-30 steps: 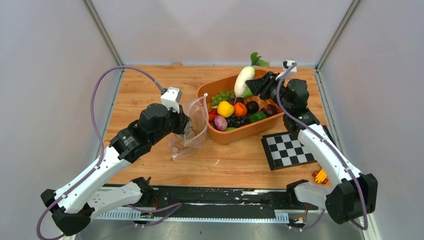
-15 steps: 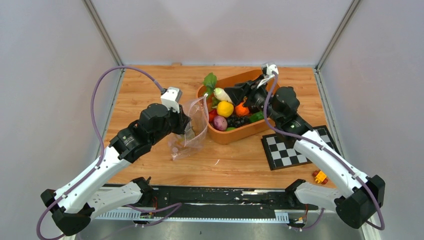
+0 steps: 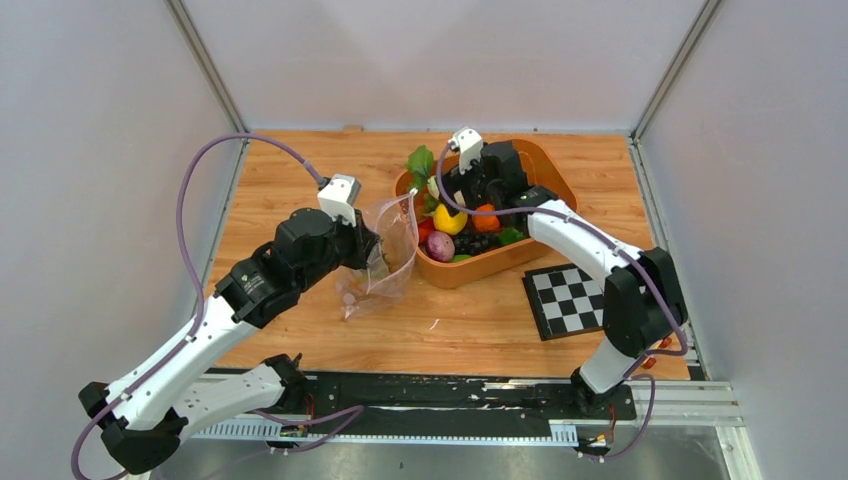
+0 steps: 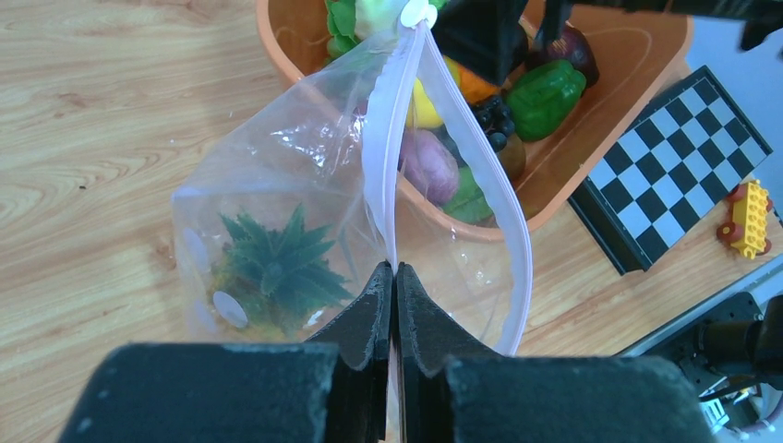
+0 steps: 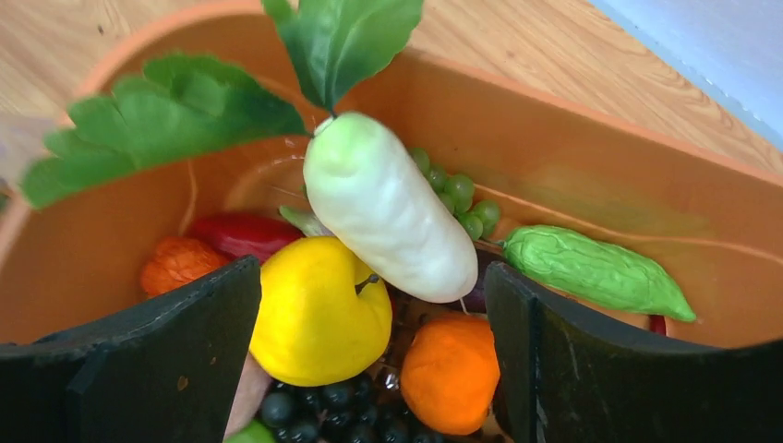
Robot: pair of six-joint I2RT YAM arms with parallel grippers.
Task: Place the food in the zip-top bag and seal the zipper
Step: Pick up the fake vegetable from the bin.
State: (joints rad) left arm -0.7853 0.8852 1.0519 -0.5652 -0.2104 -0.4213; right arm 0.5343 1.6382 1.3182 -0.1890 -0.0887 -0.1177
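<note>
Filling step: the left gripper (image 4: 394,277) is pinched on the zipper (image 4: 383,138) and holds the zip-top bag (image 3: 385,255) open at 9 o'clock of the orange tub (image 3: 500,262). The right gripper (image 5: 369,309) stands wide over the white radish (image 5: 388,217), not gripping it. Next, I think, it must grasp the radish and carry it toward 9 o'clock.

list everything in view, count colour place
orange plastic tub: 1, orange, on wooden table
clear dotted zip-top bag: 1, clear, left of tub, mouth open
toy pineapple: 1, yellow-green, inside bag
white toy radish with green leaves: 1, white, in tub
yellow toy apple or pepper: 1, yellow, in tub
toy orange: 1, orange, in tub
dark toy grapes: 1 bunch, black, in tub
chequered board: 1, black-white, right of tub
small toy block: 1, yellow-red, beside board
left pincer: 1, black, shut on bag's zipper
right pincer: 1, black, open over tub
</note>
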